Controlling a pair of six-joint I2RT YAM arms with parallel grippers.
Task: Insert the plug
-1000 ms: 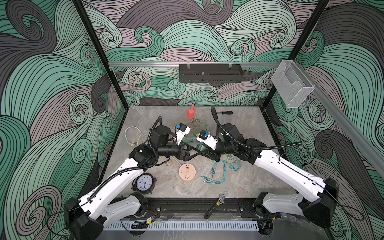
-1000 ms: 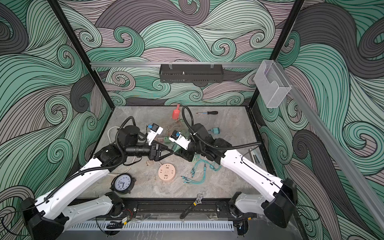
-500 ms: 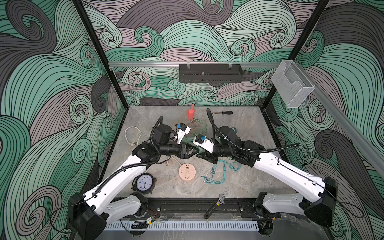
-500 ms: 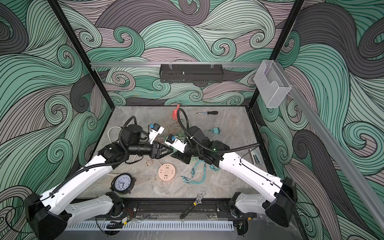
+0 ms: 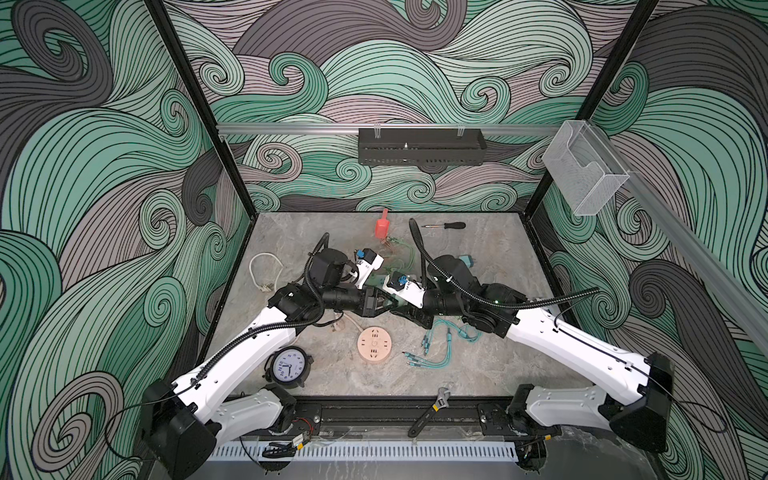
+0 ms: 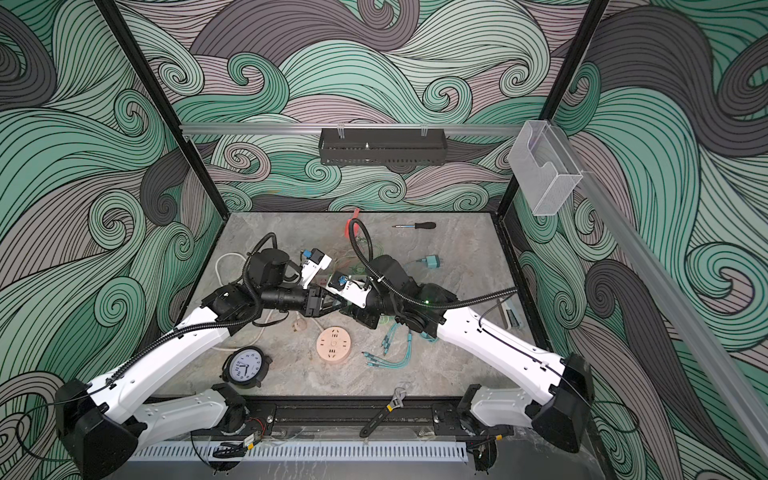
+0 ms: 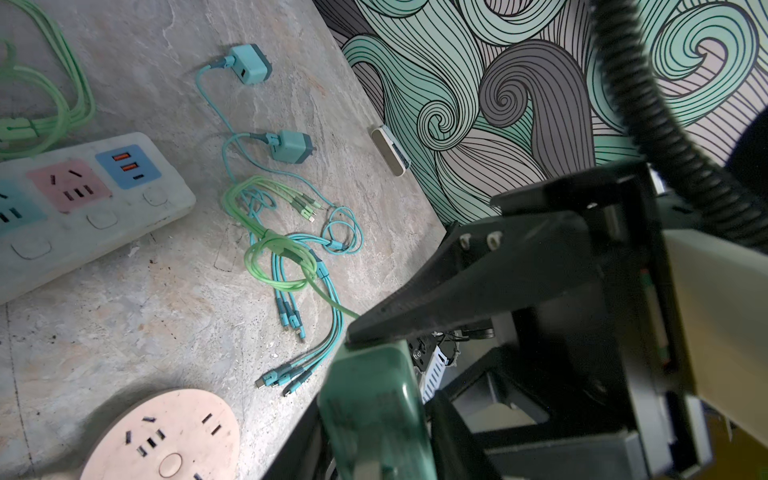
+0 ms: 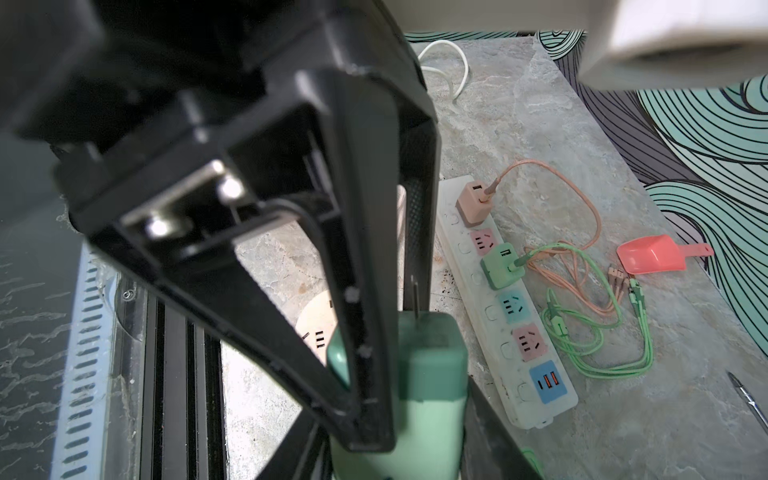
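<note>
Green plug (image 8: 419, 374): held up off the table (image 5: 478, 257), mid-workspace, right where the two arms meet nose to nose.
Right gripper (image 5: 406, 308): narrowed onto the plug's body, which sits between its fingers; it has hold of it.
Left gripper (image 5: 387, 300): its fingers flank the plug's far end. Whether they are pressing on it or just short of it, I cannot tell.
Plug axis: in both top views it seems to run along the 9-to-3 o'clock line between the grippers, with a prong pointing toward 9 o'clock, at the left arm.
Nearer arm: neither, both are at the plug.
Power strip (image 8: 490, 311): mostly hidden under the wrists in both top views, about 12 o'clock of the meeting point. Some sockets are free.
Round socket (image 5: 374, 345): flat on the table, about 7 o'clock of the grippers and near.
Coming move: as I judge it, the prongs lie sideways and must tip down to face a socket.
</note>
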